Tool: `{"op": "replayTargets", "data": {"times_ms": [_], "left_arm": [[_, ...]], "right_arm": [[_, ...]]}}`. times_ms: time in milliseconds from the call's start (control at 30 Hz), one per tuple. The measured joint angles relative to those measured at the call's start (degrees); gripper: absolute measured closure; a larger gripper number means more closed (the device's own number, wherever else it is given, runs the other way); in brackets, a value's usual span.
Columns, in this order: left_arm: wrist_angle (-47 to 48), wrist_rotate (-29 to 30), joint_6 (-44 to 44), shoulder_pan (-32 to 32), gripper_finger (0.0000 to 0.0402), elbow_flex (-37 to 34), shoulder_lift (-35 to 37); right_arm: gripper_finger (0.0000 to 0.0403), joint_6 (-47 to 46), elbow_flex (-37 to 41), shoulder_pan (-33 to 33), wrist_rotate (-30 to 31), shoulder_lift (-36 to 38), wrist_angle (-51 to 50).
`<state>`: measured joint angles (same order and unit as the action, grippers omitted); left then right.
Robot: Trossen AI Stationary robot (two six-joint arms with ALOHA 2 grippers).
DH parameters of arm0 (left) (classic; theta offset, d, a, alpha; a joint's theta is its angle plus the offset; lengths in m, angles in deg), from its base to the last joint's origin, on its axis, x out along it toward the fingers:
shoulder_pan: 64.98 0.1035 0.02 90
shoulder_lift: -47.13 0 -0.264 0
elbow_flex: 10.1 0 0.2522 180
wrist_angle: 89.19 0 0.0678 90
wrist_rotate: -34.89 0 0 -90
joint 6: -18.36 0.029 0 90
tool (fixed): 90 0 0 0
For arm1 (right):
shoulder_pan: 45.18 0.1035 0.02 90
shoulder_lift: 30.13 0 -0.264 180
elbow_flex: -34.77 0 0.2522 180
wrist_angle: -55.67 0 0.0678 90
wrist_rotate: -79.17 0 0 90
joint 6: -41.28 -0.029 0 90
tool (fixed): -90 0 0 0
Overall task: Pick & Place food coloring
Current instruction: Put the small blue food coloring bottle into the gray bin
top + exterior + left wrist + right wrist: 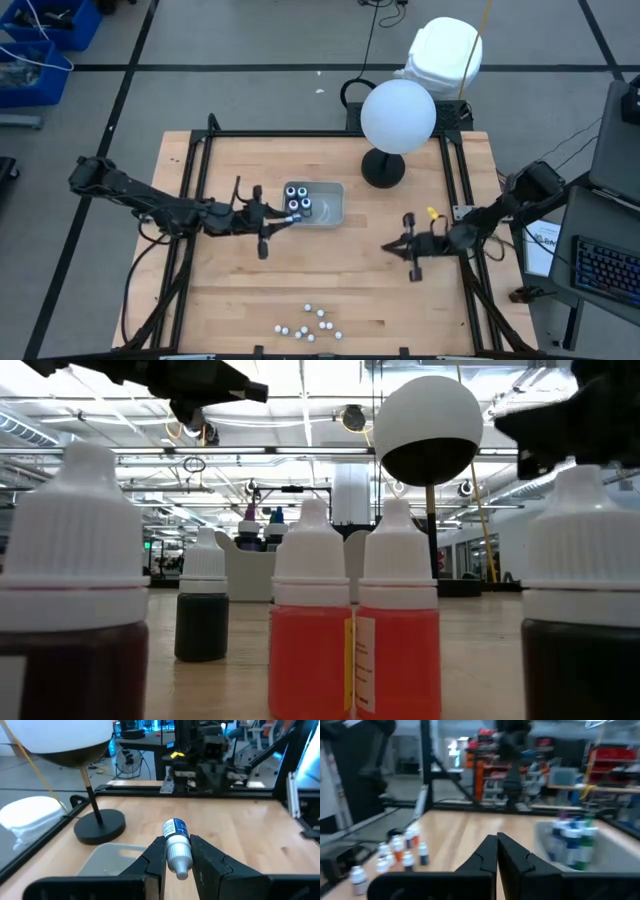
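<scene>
Here left hand point(177, 851) clamps a ribbed-capped cylindrical bottle point(177, 845).

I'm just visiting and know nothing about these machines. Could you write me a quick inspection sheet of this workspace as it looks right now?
Surface: wooden table, black frame round it.
Job's things: food coloring bottles loose at the near edge; several more stand in the grey tray.
Clutter: white globe lamp on a black stand beside the tray.
Pincers: left pincer shut on a blue-labelled bottle next to the tray; right pincer shut, empty, over the table's right side.
Cables: black cable on the floor behind the table.
Surroundings: blue bins, white bundle, keyboard at right.
</scene>
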<state>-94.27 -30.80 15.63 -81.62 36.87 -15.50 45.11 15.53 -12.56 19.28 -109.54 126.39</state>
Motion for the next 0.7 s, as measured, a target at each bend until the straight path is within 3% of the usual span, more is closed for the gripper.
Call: {"op": "replayTargets", "data": {"times_ms": [133,400,600,700], "left_arm": [[0.53,0.20,0.94,1.11,0.0332,0.00,0.24],[3.75,-0.72,0.05,4.45,0.0332,0.00,0.22],[4.97,-0.83,0.03,5.97,0.0332,0.00,0.22],[6.80,-0.93,-0.25,7.02,0.0332,0.20,0.22]], "right_arm": [[0.0403,0.10,4.32,-3.52,-0.18,9.58,-3.77],[0.0403,2.04,1.14,-5.61,-0.05,35.71,-42.06],[0.0403,1.07,1.68,-7.00,-0.21,57.75,-58.58],[0.0403,-0.96,1.70,-8.23,-1.81,63.86,-64.62]]}}
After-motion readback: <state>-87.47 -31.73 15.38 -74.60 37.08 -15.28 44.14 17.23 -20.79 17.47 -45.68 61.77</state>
